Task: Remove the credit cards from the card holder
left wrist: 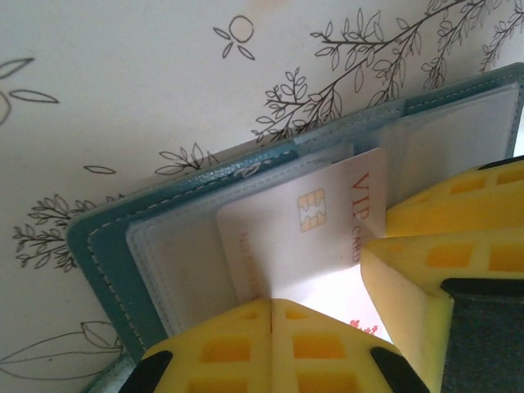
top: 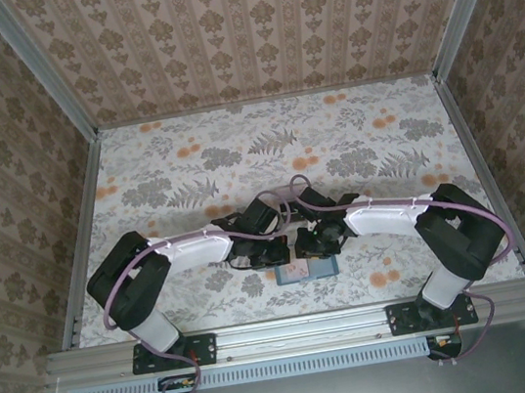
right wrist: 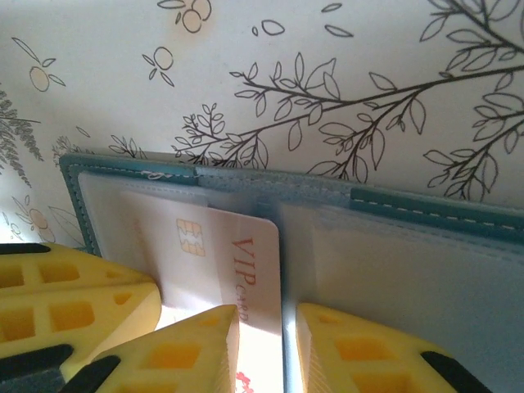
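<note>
Close to the near edge of the flower-patterned table, about midway between its side edges, the card holder lies opened flat, a teal border around two clear-faced pocket panels. Both my claws are down over its far part. My left claw is fully closed, its yellow fingers pressed together with only a seam between them. Their tips sit by the left edge of the credit card; whether they pinch that edge or merely press on it I cannot tell. My right claw stands a little way open: one finger lies over the card, the other over the holder's other panel, with the card's long edge and the holder's fold in the gap between them, and nothing visibly gripped. The pale pinkish-white card lies tilted, partly under the clear pocket face of the left panel, with red "VIP" lettering along one side. A small gold chip shows on its face.
</note>
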